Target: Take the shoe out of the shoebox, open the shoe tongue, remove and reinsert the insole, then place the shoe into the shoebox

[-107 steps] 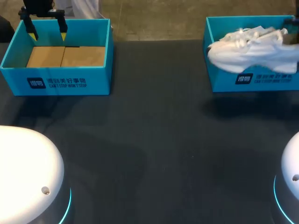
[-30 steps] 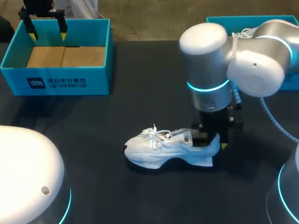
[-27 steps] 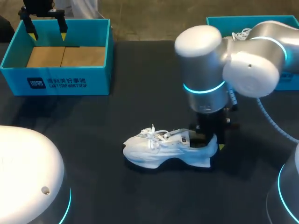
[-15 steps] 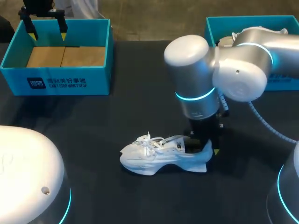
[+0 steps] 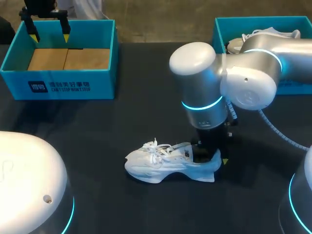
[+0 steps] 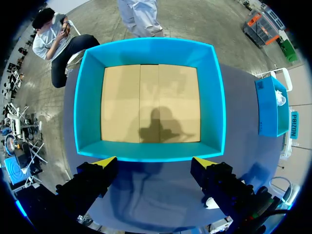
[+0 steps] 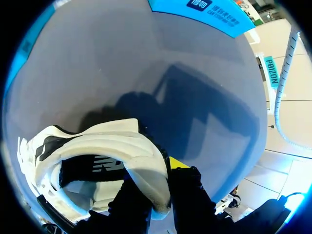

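Note:
A white sneaker (image 5: 163,165) lies on its sole on the dark table, toe to the left, laces loose. My right gripper (image 5: 213,157) comes straight down at its heel and is shut on the heel collar. In the right wrist view the white sneaker's (image 7: 105,156) padded collar sits pinched between the dark fingers of the right gripper (image 7: 157,191), one yellow tip showing beside it. My left gripper (image 5: 48,30) hangs open over the far-left blue shoebox (image 5: 105,73). In the left wrist view the left gripper (image 6: 155,165) holds nothing above the blue shoebox (image 6: 83,107), whose brown floor is bare.
A second blue shoebox (image 5: 218,34) stands at the far right, with another white shoe (image 5: 273,33) inside it. My right arm's large elbow spans from that box to the table's middle. Bare dark tabletop (image 5: 122,117) lies between the two boxes.
My right arm has carried the sneaker out of the right box and down onto the table, where it has stayed nearly still over the last second. The left arm has not moved.

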{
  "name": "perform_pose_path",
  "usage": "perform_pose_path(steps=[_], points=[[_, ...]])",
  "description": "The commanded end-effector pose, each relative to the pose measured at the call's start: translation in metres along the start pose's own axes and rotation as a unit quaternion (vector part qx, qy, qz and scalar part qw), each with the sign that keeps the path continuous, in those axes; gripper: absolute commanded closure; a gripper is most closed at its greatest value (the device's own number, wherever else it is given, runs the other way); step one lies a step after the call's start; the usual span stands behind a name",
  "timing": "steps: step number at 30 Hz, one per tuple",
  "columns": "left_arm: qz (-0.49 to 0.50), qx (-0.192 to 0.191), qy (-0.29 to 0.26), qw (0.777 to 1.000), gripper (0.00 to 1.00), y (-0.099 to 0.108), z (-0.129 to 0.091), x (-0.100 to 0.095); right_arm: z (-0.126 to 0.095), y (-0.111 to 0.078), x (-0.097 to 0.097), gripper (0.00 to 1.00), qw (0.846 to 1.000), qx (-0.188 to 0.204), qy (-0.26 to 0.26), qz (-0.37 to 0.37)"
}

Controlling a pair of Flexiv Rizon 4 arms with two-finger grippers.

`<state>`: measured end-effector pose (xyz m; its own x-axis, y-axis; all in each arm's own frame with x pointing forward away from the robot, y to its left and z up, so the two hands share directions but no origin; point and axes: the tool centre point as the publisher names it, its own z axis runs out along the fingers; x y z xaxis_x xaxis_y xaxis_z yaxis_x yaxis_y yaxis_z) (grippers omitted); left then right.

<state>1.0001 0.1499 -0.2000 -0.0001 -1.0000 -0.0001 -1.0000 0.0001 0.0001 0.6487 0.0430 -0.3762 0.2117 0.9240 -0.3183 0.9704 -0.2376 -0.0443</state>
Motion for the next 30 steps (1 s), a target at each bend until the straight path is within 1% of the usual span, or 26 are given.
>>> perform_pose_path(steps=[1, 8, 9, 10, 11, 13, 14, 18, 19, 20, 21, 25, 26, 30], points=[[0.0, 0.0, 0.0, 1.0, 0.0, 0.0, 0.0, 0.0, 0.001, -0.005, 0.006, 1.0, 1.0, -0.003, -0.005, -0.001], [0.0, 0.0, 0.0, 1.0, 0.0, 0.0, 0.0, 0.0, -0.002, -0.006, 0.007, 1.0, 1.0, -0.001, 0.006, -0.004], [0.0, 0.0, 0.0, 1.0, 0.0, 0.0, 0.0, 0.0, -0.004, -0.006, 0.006, 0.82, 1.0, 0.0, 0.01, -0.006], [0.0, 0.0, 0.0, 1.0, 0.0, 0.0, 0.0, 0.0, -0.005, -0.007, 0.006, 0.71, 1.0, 0.001, 0.013, -0.006], [0.0, 0.0, 0.0, 1.0, 0.0, 0.0, 0.0, 0.0, -0.005, -0.007, 0.005, 0.65, 1.0, 0.002, 0.015, -0.007], [0.0, 0.0, 0.0, 1.0, 0.0, 0.0, 0.0, 0.0, -0.008, -0.006, 0.004, 0.5, 1.0, 0.004, 0.024, -0.008], [0.0, 0.0, 0.0, 1.0, 0.0, 0.0, 0.0, 0.0, -0.009, -0.007, 0.003, 0.01, 1.0, 0.004, 0.024, -0.008], [0.0, 0.0, 0.0, 1.0, 0.0, 0.0, 0.0, 0.0, -0.015, -0.007, 0.0, 0.0, 0.999, 0.005, 0.039, -0.01], [0.0, 0.0, 0.0, 1.0, 0.0, 0.0, 0.0, 0.0, -0.019, -0.007, -0.002, 0.0, 0.998, 0.008, 0.052, -0.015], [0.0, 0.0, 0.0, 1.0, 0.0, 0.0, 0.0, 0.0, -0.021, -0.007, -0.003, 0.0, 0.998, 0.008, 0.053, -0.014], [0.0, 0.0, 0.0, 1.0, 0.0, 0.0, 0.0, 0.0, -0.027, -0.007, -0.006, 0.0, 0.997, 0.013, 0.072, -0.02], [0.0, 0.0, 0.0, 1.0, 0.0, 0.0, 0.0, 0.0, -0.043, -0.005, -0.015, 0.0, 0.994, 0.018, 0.098, -0.034], [0.0, 0.0, 0.0, 1.0, 0.0, 0.0, 0.0, 0.0, -0.048, -0.004, -0.018, 0.0, 0.992, 0.022, 0.117, -0.045], [0.0, 0.0, 0.0, 1.0, 0.0, 0.0, 0.0, 0.0, -0.063, 0.002, -0.028, 0.0, 0.985, 0.034, 0.151, -0.079]])
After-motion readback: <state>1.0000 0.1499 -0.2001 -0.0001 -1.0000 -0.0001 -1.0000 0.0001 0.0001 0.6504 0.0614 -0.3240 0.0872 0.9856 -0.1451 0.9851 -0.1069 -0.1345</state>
